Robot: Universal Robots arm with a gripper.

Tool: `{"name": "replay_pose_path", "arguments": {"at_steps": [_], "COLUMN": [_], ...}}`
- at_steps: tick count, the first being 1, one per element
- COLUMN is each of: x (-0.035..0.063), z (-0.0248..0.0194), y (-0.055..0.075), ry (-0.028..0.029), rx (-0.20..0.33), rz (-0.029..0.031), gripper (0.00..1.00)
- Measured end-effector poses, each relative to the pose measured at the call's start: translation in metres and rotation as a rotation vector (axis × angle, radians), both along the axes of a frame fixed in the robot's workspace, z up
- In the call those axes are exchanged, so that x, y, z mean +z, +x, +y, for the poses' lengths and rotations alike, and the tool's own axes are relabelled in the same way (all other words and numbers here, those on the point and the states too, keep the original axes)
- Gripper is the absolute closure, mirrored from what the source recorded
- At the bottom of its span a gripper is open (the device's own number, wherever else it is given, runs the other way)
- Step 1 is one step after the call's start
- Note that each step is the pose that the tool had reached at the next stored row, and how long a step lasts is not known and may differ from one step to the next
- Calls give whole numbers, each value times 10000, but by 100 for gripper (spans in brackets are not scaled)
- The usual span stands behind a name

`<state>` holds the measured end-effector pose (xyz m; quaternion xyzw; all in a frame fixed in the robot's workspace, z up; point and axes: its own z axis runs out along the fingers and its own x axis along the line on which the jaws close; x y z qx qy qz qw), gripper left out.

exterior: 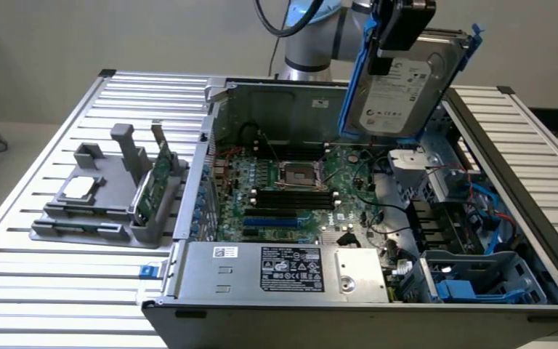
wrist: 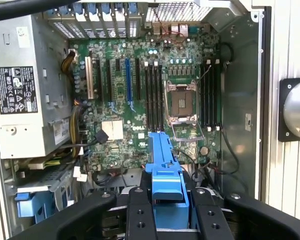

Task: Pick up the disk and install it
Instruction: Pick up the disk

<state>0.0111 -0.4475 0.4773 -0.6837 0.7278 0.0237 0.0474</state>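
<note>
Pincer [exterior: 402,33] clamped on the disk [exterior: 407,91], which hangs upright at the top of the frame, toward the exterior view's right, above the open computer case [exterior: 289,102] on the desk [exterior: 56,291].

Arm [exterior: 304,43] high, wrist turned downward, jaws clamped on either side of the disk [exterior: 400,94].

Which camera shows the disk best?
The exterior view: the disk hangs nearly upright over the open case, label and blue frame visible. The wrist view shows its blue frame end gripped in the claw.
</note>
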Motion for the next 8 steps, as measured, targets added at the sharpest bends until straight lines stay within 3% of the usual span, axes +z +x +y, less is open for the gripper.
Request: {"name": "replay_pose_path", "arguments": {"at_steps": [8], "x": [0], "z": [-196], "y": [171], "ry": [7], "rx": [0], "rz": [-89], "gripper": [67]}}
